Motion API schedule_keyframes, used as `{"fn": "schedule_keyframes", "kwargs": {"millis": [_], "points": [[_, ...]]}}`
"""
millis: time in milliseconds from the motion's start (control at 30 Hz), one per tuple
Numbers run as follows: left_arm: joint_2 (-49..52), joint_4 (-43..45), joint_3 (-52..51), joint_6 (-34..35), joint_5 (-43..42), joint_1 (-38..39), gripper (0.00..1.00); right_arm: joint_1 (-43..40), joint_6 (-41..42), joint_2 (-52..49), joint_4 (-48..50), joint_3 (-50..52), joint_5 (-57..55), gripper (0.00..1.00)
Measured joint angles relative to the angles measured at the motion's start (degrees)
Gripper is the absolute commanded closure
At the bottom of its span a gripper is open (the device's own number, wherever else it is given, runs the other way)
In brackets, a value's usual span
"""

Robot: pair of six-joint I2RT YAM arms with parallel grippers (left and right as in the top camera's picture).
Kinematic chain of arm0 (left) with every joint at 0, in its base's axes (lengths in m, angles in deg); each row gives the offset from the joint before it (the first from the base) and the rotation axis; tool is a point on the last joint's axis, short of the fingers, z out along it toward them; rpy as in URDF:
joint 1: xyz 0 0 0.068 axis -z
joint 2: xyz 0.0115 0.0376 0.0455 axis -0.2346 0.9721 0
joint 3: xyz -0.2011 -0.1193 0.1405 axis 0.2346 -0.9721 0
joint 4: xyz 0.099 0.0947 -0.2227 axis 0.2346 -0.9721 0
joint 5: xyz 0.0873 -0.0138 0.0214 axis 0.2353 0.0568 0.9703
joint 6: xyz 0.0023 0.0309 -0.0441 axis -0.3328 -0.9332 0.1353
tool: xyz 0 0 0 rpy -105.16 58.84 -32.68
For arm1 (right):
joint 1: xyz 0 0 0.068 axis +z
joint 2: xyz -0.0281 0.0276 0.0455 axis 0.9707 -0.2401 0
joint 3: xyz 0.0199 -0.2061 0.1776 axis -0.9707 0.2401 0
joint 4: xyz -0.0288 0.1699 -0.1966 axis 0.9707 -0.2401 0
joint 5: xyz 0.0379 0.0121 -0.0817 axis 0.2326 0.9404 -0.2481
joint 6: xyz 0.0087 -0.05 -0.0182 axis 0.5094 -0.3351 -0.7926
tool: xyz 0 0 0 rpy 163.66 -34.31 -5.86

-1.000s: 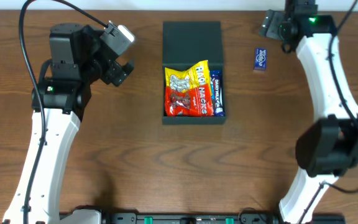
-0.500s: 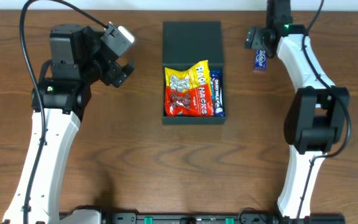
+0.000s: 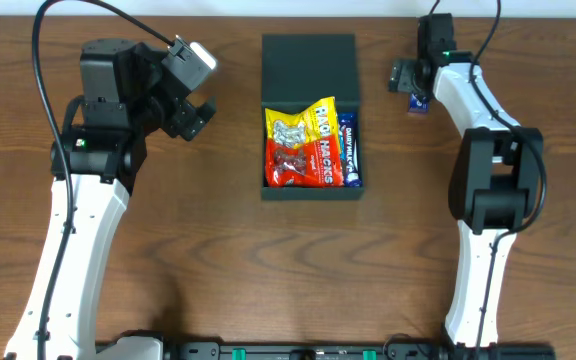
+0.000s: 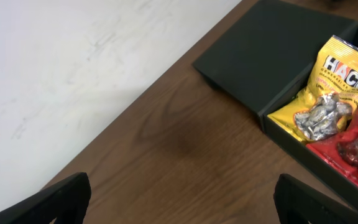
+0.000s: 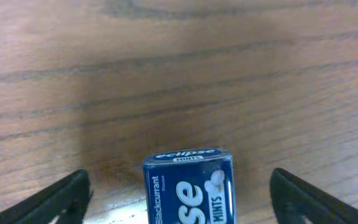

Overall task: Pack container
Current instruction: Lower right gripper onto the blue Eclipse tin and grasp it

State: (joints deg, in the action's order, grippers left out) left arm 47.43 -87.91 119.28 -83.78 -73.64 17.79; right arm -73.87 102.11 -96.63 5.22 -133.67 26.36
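- the container (image 3: 308,60) was a dark green-black, matte box with square corners, sitting on the bench (image 3: 218,250) at the middle of its far side
- its flat lid lay folded back towards the far edge, leaving the box open; the left wrist view showed the same dark lid and wall (image 4: 260,56)
- inside lay a yellow and red snack packet (image 3: 301,145) filling most of the box, with a blue chocolate bar (image 3: 350,150) along the right wall
- a small blue mint box (image 3: 418,98) lay on the bench to the right of the container, apart from it
- the right tool (image 3: 411,80) was at the mint box, its fingers spread wide on either side and not touching it (image 5: 179,180)
- the left tool (image 3: 193,112) hung well to the left of the container, fingers wide apart and holding nothing (image 4: 182,199)
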Motion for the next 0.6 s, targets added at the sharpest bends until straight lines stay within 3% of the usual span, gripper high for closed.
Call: {"fn": "schedule_keyframes", "kwargs": {"millis": [233, 433, 600], "points": [[0.00, 0.66, 0.00, 0.00, 0.00, 0.00, 0.05, 0.00, 0.02, -0.46, 0.46, 0.00, 0.17, 0.23], [0.00, 0.96, 0.00, 0.00, 0.00, 0.00, 0.05, 0.02, -0.04, -0.46, 0.42, 0.00, 0.15, 0.47], [0.00, 1.01, 0.00, 0.00, 0.00, 0.00, 0.05, 0.00, 0.31, -0.46, 0.11, 0.00, 0.20, 0.55]]}}
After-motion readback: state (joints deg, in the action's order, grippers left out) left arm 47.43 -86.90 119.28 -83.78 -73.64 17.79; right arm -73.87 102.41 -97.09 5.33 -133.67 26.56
